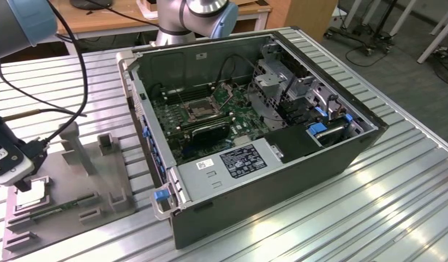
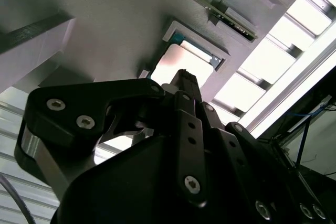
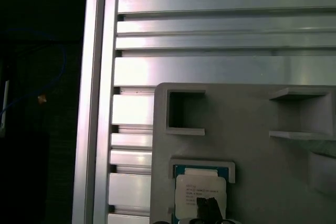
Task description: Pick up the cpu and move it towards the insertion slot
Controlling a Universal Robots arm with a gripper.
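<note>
Small flat square cpu [image 1: 36, 192], silver-grey metal top and pale rim, lying flat in a shallow square pocket of a pale grey plastic fixture plate [image 1: 78, 183]. Sits close to the plate's edge on the exterior view's left. Not yet lifted: seen seated in that pocket in the first wrist view too, cpu [image 3: 197, 190] near one corner of the plate [image 3: 252, 171].

Black gripper [image 1: 21, 187] at the end of the arm, poised directly over the cpu with its tip low above the metal top. Same closeness in the second wrist view, gripper [image 2: 184, 74] against the bright chip [image 2: 173, 59]. Clenched shut, holding nothing (touching the chip or just clear of it, unclear).

Plate resting on a slatted aluminium worktop [image 1: 318, 229], toward the worktop's edge on the exterior view's left. Long thin green memory stick [image 1: 64, 209] lying in the plate just beside the cpu.

Square insertion slot [image 1: 197, 110], silvery metal frame and dark centre, set into a green circuit board [image 1: 173, 123] inside an open black computer case [image 1: 297, 164]. Stands mid-worktop, well apart from both cpu and gripper.
</note>
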